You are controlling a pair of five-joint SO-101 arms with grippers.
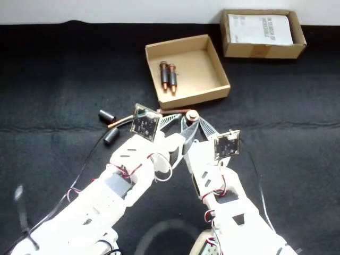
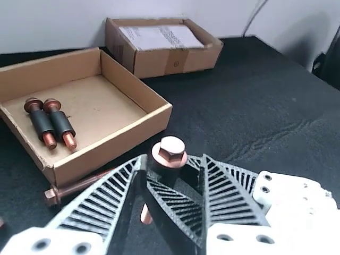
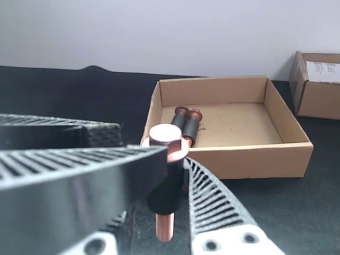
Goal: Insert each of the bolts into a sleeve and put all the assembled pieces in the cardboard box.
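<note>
Where the two arms meet just before the near wall of the cardboard box [image 1: 199, 69], the left hand [image 2: 147, 174] is part open and the right hand [image 3: 174, 178] is closed on one sleeved bolt [image 1: 192, 115], held upright with its head up and its copper tip showing below. Small, stiff and probably smooth, it looks best gripped mid-sleeve, since the bolt might slide out if tipped. Two finished pieces [image 1: 168, 76] lie in the box, while two loose sleeves [image 1: 107, 115] and a bare bolt [image 1: 120, 123] lie on the counter [image 1: 287, 159] towards its left edge.
</note>
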